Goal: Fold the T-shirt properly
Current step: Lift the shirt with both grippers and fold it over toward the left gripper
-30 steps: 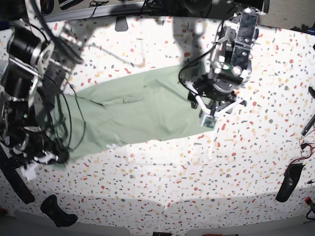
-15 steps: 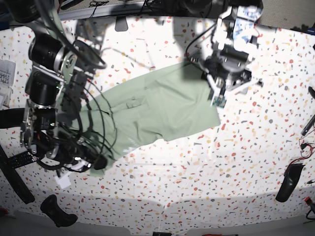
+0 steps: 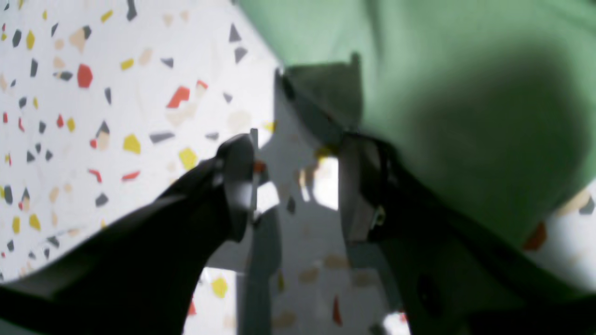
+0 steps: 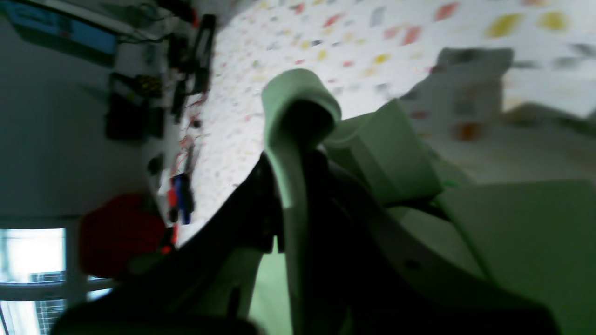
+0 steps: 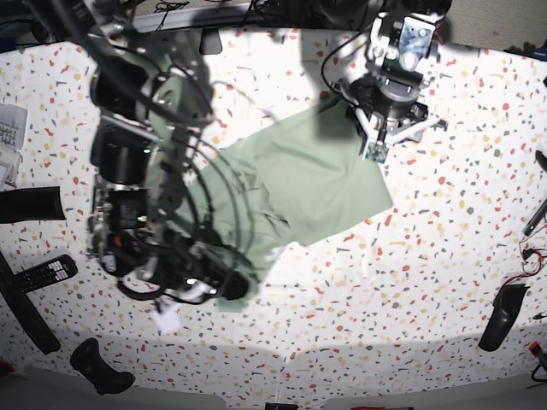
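Right gripper [image 4: 298, 186] pinches the T-shirt [image 5: 316, 184]; left gripper [image 3: 298, 181] gapes empty beside its edge, over speckled table [image 5: 427, 282].

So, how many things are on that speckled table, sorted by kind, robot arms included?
Robot arms: 2, the left gripper and the right gripper
Green T-shirt: 1
Remote control: 1
Dark objects I can't identify: 4, at and
Total: 8
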Tool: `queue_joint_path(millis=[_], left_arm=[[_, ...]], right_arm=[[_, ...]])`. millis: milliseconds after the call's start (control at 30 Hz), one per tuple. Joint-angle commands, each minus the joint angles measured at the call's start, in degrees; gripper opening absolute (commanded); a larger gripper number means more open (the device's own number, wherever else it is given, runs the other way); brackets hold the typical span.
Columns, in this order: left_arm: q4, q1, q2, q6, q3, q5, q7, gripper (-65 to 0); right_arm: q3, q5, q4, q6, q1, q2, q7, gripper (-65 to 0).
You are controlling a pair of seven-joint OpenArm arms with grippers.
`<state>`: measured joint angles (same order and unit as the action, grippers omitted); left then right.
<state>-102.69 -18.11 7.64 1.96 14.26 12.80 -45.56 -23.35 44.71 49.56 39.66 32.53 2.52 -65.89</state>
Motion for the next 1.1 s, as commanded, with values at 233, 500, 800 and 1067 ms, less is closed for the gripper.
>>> queue_joint_path(millis=[233,500,800,1067], left_arm=[[-0.7,3.2,0.0,0.2,0.0,-2.4,1.5,-37.4],[-0.6,3.2,0.0,0.2,0.0,-2.9,4.0,-37.4],[7.3,8.1,-0.5,0.2,0.0,-6.0,5.4,-37.4],[13.3,12.5,-3.4,0.2,0.1,-8.0,4.7,-37.4]], right_arm=[[0.1,1.8,1.0,0.3,2.0,-7.6,0.7,-65.0],[2.8,2.5,0.9,0.3,1.9,-11.5,0.7,-65.0],[17.9,3.6,0.9,-1.0,1.9,-11.5,0.7,-65.0],[32.7,9.7,0.9,-1.7,2.1,-11.5,0.8,-65.0]])
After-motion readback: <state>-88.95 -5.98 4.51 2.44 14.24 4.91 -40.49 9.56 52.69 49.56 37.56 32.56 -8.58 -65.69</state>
